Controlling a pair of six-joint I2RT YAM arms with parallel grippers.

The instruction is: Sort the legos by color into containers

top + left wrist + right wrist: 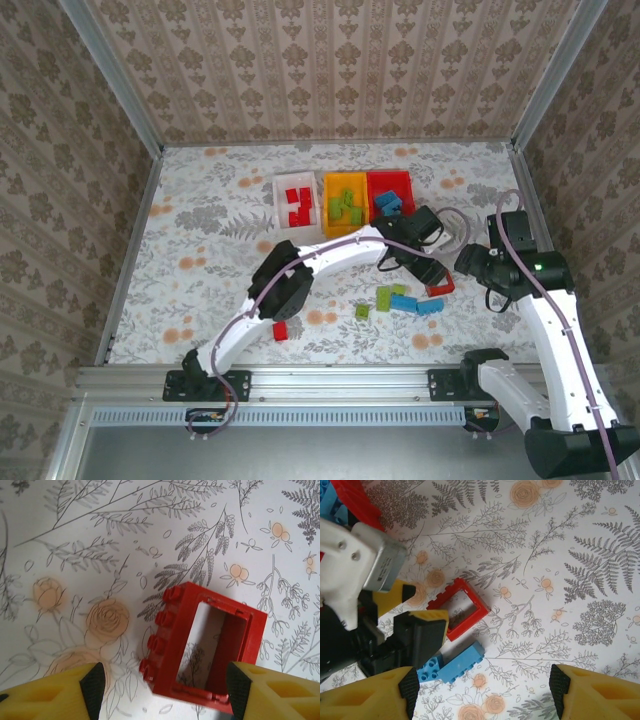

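A red window-frame lego lies flat on the flowered table. My left gripper hangs open just over it, with the frame's near edge between the yellow fingers. From above, the left gripper is at the frame, right of centre. My right gripper is open and holds nothing; it hovers near the frame and a long blue lego. The containers stand at the back: white with red legos, orange-yellow with green, red with blue.
Loose legos lie mid-table: three green, two blue, and a red one by the left arm. A similar blue brick sits beside the long one. Metal rails edge the table.
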